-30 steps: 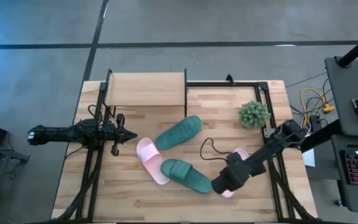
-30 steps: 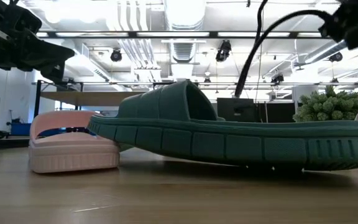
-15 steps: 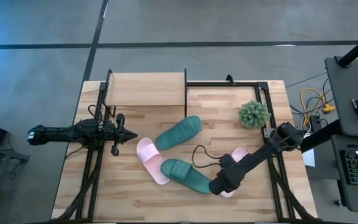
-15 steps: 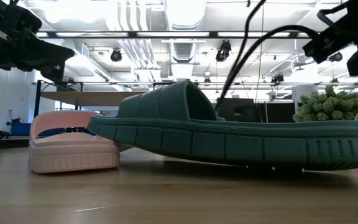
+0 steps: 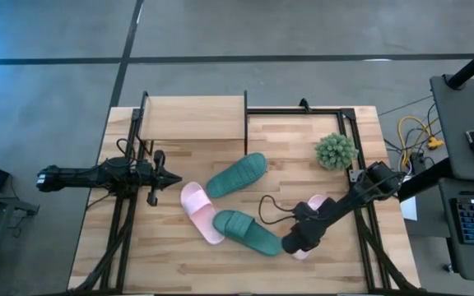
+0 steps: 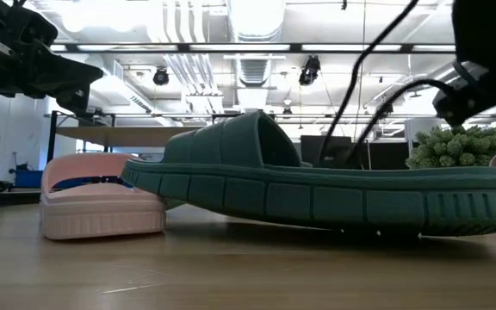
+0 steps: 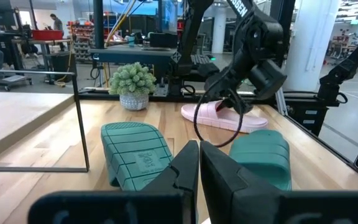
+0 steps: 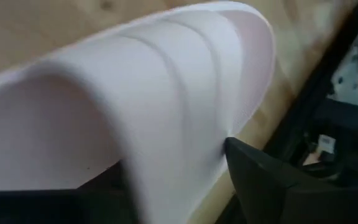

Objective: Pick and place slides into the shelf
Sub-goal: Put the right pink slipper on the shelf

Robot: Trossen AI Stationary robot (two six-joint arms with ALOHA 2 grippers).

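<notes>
High view tells me nothing's shelved: four slides lie off the shelf [image 5: 194, 117]. My right jaws [image 5: 296, 243] straddle a pink slide [image 5: 313, 208], unclenched; left jaws [image 5: 169, 179] clenched, idle.

The high view looks straight down on the whole table [image 5: 171, 263], taking in both arms and the floor around it. The low view sits at tabletop level, very close to a dark green slide [image 6: 317, 194] that fills most of its width, facing the room behind. The left wrist view looks level across the table toward 3 o'clock, sharing that green slide [image 7: 263, 155] and the potted plant [image 7: 132, 84] with the high view. The right wrist view is pressed up against what seems a pale pink slide [image 8: 135, 112].
</notes>
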